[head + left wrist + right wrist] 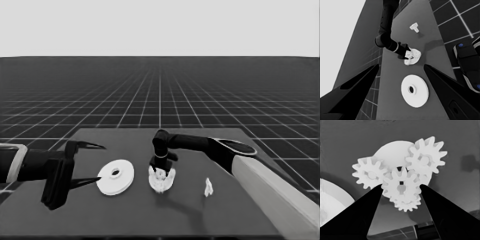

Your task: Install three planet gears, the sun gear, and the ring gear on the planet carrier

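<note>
While the left gripper waits spread open at the picture's left edge, the right gripper stands at the middle of the table, right over the smaller round part. Its fingers flank the centre gear, set between the other planet gears, but actual contact cannot be told. The larger round part lies just left, nearer the left gripper.
</note>
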{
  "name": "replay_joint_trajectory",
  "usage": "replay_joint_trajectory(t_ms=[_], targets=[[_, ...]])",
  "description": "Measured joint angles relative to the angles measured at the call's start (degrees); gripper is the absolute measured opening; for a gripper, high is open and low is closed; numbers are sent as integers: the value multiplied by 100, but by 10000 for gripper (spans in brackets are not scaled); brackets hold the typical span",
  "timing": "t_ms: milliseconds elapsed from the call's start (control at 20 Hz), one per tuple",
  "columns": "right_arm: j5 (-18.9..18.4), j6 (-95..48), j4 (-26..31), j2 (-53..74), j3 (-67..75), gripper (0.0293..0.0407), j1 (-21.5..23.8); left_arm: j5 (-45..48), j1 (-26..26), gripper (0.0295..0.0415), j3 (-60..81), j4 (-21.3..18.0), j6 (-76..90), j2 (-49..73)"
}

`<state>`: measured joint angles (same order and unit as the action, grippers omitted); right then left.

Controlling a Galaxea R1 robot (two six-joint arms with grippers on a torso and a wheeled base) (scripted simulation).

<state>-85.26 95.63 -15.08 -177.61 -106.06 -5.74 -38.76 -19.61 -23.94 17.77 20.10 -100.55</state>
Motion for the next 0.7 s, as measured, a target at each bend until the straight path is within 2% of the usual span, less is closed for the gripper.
replay_joint_trajectory(t_ms=[700], targets=[[0,840,0,0,0,309,0,0,0,385,0,0,0,0]])
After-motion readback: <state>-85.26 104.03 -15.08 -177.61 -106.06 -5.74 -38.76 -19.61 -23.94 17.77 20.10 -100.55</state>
